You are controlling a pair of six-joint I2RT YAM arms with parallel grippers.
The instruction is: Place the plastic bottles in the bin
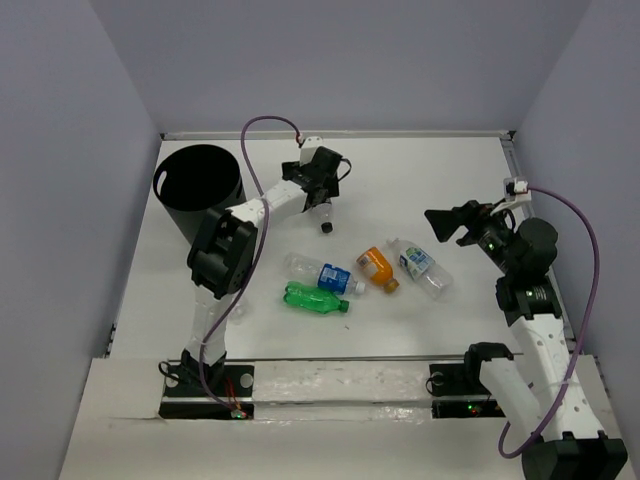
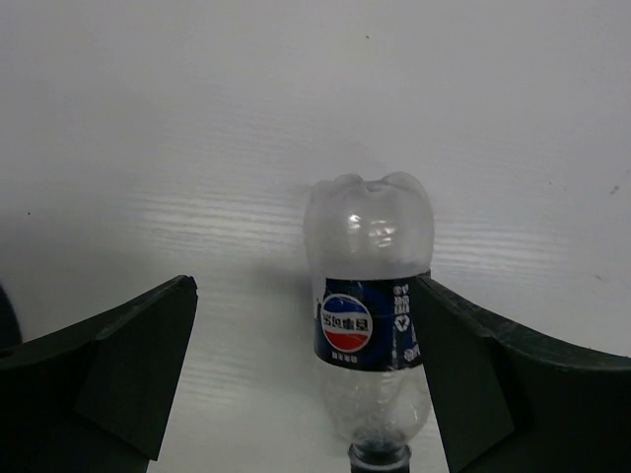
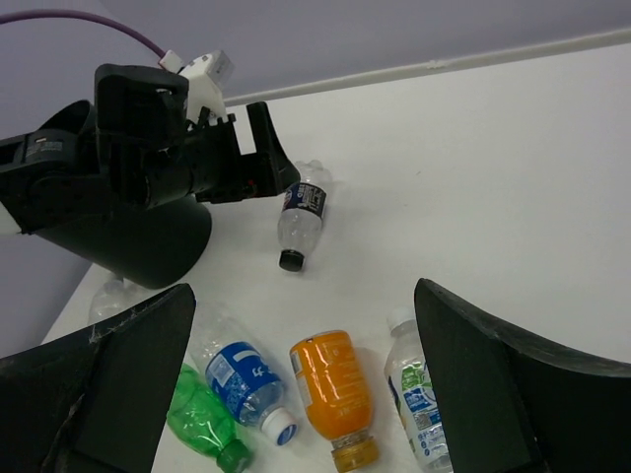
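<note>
1. A black round plastic bin (image 1: 198,190), smooth-walled and open-topped, stands upright at the far left of the white surface (image 1: 440,180).
2. Just right of it, the left gripper (image 1: 318,200) is spread wide above a clear plastic bottle with a dark blue label (image 2: 370,325). The bottle lies on the surface below the fingers; neither finger touches it, so nothing is clamped.
3. Mid-surface, four more lie flat: a clear bottle with a bright blue label (image 1: 322,273), a translucent green bottle (image 1: 315,298) just beside it, a stubby orange bottle (image 1: 377,268), and a clear bottle with a white-blue label (image 1: 420,267).
4. The right gripper (image 1: 440,225) hangs wide open and holds nothing.
</note>
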